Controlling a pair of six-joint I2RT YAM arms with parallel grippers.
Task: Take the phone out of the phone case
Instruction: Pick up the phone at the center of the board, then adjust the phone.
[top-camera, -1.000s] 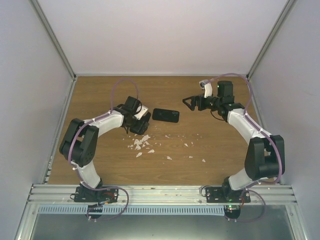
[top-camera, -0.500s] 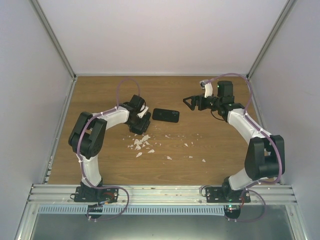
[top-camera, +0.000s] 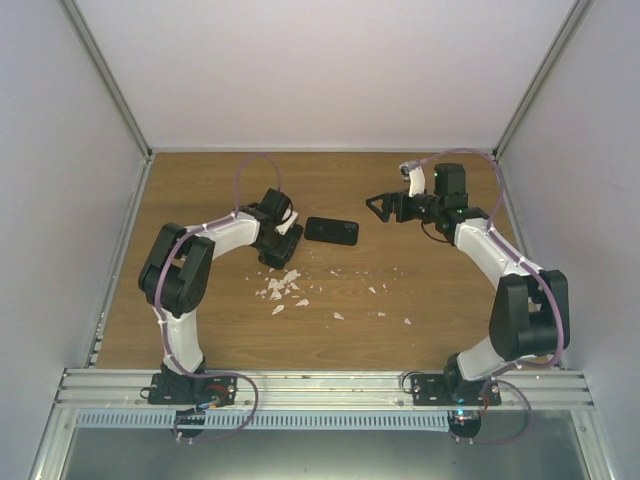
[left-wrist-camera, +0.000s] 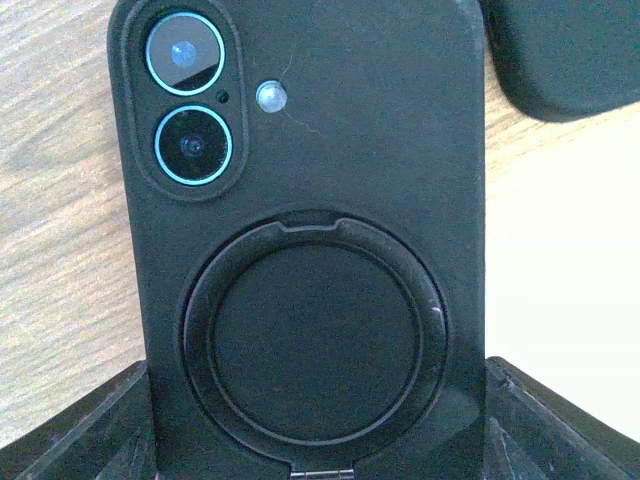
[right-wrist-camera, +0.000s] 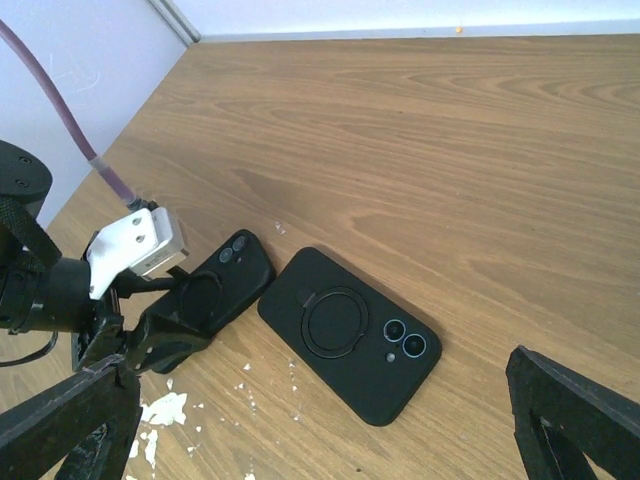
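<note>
Phone case (left-wrist-camera: 310, 250), phone (left-wrist-camera: 185, 100) inside, lies back-up left of centre; left gripper (left-wrist-camera: 318, 420) straddles it, seemingly to pin it, clamp unclear. Right gripper (top-camera: 378, 208) gapes at right, free to peel.

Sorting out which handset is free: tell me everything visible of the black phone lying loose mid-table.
The loose phone is a matte black slab with rounded corners, apparently in a soft case. It lies flat, back up, on the wooden table. A round fold-flat ring sits mid-back; two silver-rimmed lenses and a small flash dot sit at one end. Its opposite corner nearly meets the second phone; contact is unclear. No gripper touches it.
</note>
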